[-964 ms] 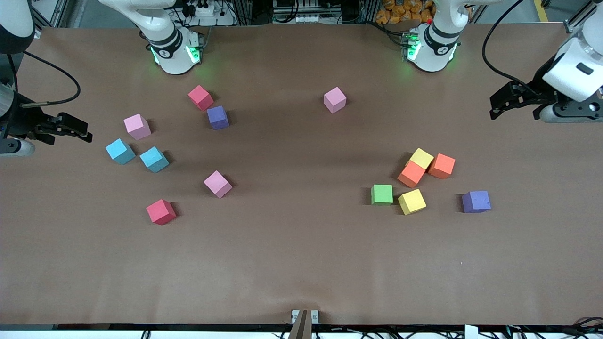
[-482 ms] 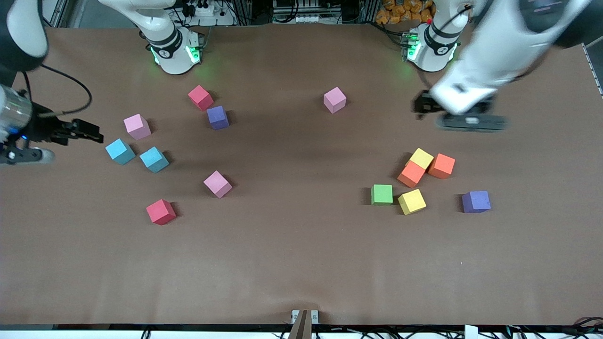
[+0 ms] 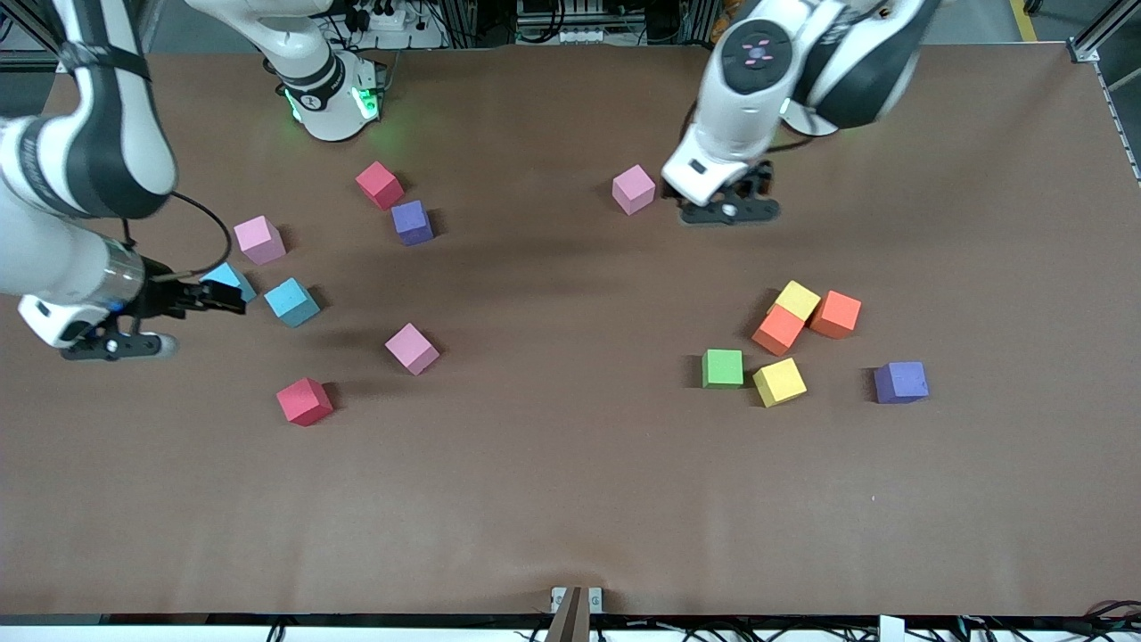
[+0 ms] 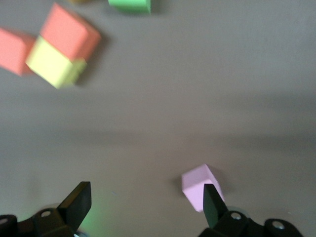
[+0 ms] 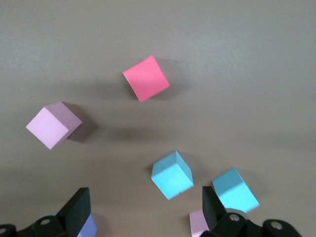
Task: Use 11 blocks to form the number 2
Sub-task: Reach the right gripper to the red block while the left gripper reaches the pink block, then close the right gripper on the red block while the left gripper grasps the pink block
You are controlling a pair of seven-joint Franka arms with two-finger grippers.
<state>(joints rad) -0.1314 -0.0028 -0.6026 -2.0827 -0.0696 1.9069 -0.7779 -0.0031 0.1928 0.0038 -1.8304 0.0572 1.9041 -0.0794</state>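
Observation:
The blocks lie scattered and form no number 2. Toward the right arm's end are two pink (image 3: 259,239) (image 3: 412,348), two light blue (image 3: 227,275) (image 3: 291,302), two red (image 3: 380,185) (image 3: 304,401) and a purple block (image 3: 413,222). Toward the left arm's end sit yellow (image 3: 797,300) (image 3: 779,382), orange (image 3: 778,329) (image 3: 836,314), green (image 3: 722,367) and purple (image 3: 901,382) blocks. My right gripper (image 3: 227,299) (image 5: 145,207) hangs open over the light blue blocks (image 5: 172,174). My left gripper (image 3: 726,203) (image 4: 145,202) is open beside a lone pink block (image 3: 634,189) (image 4: 200,186).
Brown paper covers the table (image 3: 570,499). Both robot bases (image 3: 330,98) stand along its edge farthest from the camera. The yellow and orange blocks touch in a tight cluster (image 4: 54,61).
Both arms swung in from the table's ends. The left gripper came down beside the lone pink block and the right one reached the light blue blocks. No block moved.

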